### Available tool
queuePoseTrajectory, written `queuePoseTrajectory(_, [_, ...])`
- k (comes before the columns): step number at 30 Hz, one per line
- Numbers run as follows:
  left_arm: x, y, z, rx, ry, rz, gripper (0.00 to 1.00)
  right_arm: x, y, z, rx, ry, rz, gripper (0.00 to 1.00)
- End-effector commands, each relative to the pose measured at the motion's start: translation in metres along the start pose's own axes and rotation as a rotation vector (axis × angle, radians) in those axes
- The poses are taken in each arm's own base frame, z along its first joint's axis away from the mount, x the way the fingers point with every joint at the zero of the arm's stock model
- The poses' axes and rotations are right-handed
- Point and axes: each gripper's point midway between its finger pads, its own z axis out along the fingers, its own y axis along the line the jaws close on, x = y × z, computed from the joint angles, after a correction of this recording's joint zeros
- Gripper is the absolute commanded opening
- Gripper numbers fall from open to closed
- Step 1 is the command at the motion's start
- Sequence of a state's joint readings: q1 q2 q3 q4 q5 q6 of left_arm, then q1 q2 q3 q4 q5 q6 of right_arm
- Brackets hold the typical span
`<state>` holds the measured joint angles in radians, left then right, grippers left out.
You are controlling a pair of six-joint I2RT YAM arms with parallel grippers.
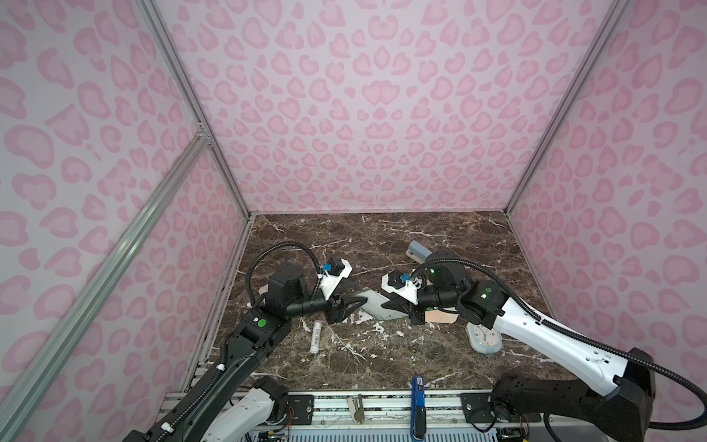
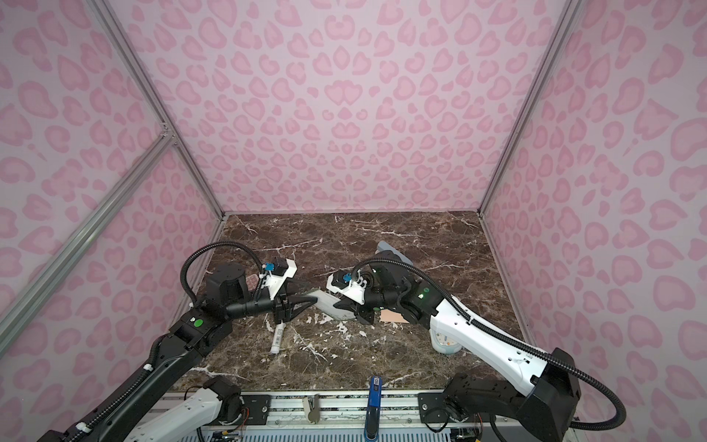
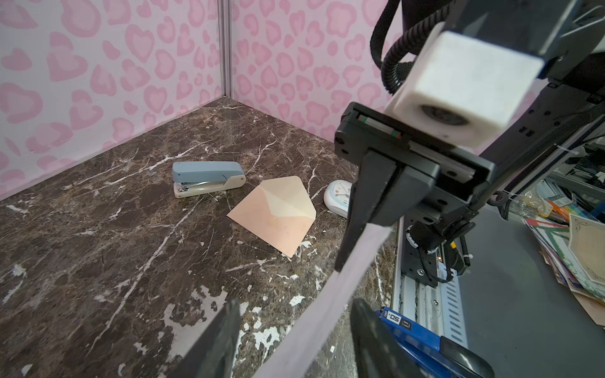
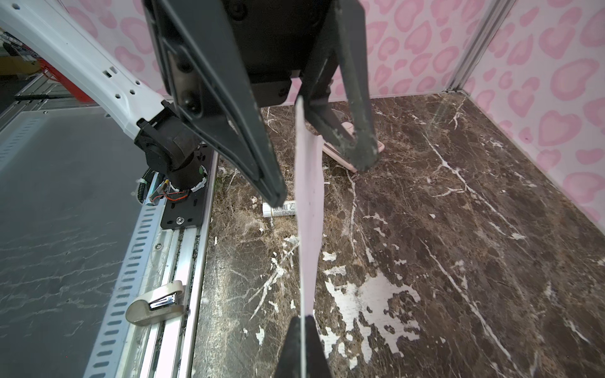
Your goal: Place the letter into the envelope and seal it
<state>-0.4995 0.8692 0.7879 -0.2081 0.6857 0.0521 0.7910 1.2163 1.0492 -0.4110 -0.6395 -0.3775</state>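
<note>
Pink heart-print walls (image 1: 344, 114) are enclosing a brown marble worktop (image 4: 458, 245). Above it, the right fingers (image 4: 294, 353) are pinching one edge of the thin white paper letter (image 4: 309, 203); the left fingers (image 4: 252, 157) are standing spread around its opposite edge, not gripping. Light and bendy, it probably wants edge holds. Nearby, the peach paper envelope (image 3: 268, 225) is lying flat on the worktop, flap open, seemingly empty.

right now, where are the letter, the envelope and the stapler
letter (image 4: 309, 196), right wrist view, its white face
envelope (image 3: 270, 222), left wrist view, peach body
stapler (image 3: 206, 171), left wrist view, blue top
</note>
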Motion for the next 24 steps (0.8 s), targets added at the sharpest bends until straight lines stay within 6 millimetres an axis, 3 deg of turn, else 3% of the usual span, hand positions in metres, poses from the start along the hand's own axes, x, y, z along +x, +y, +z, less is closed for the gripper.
queuePoseTrajectory(1, [-0.002, -0.004, 0.0, 0.019, -0.01, 0.02, 0.46, 0.003, -0.002, 0.001, 0.013, 0.005, 0.005, 0.0])
queuePoseTrajectory(5, [-0.001, -0.005, 0.0, 0.017, -0.003, 0.025, 0.38, 0.005, -0.004, 0.002, 0.021, 0.004, 0.007, 0.0])
queuePoseTrajectory(13, [0.002, -0.012, -0.001, 0.028, 0.011, 0.045, 0.06, 0.006, -0.009, 0.002, 0.046, 0.003, 0.016, 0.05])
queuePoseTrajectory(16, [0.005, -0.013, -0.001, 0.031, 0.017, 0.045, 0.04, 0.005, -0.01, 0.0, 0.057, -0.014, 0.02, 0.06])
queuePoseTrajectory(19, [0.007, -0.013, 0.0, 0.031, 0.021, 0.042, 0.04, 0.002, -0.013, -0.003, 0.073, -0.037, 0.019, 0.16])
queuePoseTrajectory(22, [0.003, -0.004, -0.002, -0.035, 0.007, 0.046, 0.04, 0.002, -0.017, -0.007, 0.098, -0.048, 0.019, 0.41])
queuePoseTrajectory(24, [-0.004, 0.009, -0.007, -0.123, -0.023, 0.05, 0.04, 0.002, -0.02, -0.009, 0.125, -0.057, 0.018, 0.52])
